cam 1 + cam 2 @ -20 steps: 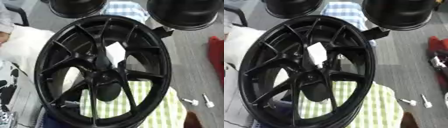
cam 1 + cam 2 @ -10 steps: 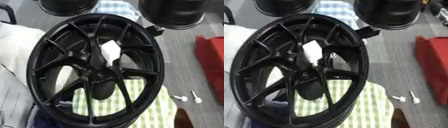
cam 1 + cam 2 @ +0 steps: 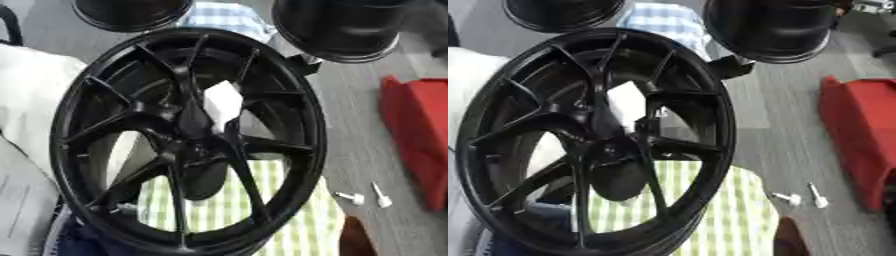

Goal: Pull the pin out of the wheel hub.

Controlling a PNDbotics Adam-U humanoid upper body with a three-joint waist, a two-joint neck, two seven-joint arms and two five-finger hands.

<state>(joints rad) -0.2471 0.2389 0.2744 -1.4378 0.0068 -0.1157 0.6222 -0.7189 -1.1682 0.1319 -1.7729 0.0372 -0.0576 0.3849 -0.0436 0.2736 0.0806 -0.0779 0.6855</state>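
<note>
The camera and a pale mechanical part, now at the top right edge, moved; wheel hub [image 3: 188,145] hides any robot hand.

Wheel hub [image 3: 188,145]: glossy black alloy wheel, thin paired spokes running from a dark round centre out to a deep rim. Face turned toward the camera, tilted, filling most of both views. Lower rim sits on a green-and-white checked cloth [image 3: 289,220], which shows through the lower spoke gaps.

A white, roughly rectangular piece [image 3: 222,102] stands in front of the upper spokes, just above the centre; cannot tell whether it touches the spokes.

Pins [image 3: 802,197]: two small white pin-shaped pieces lie on the grey floor to the right of the wheel's lower rim, close together, apart from the wheel.
</note>
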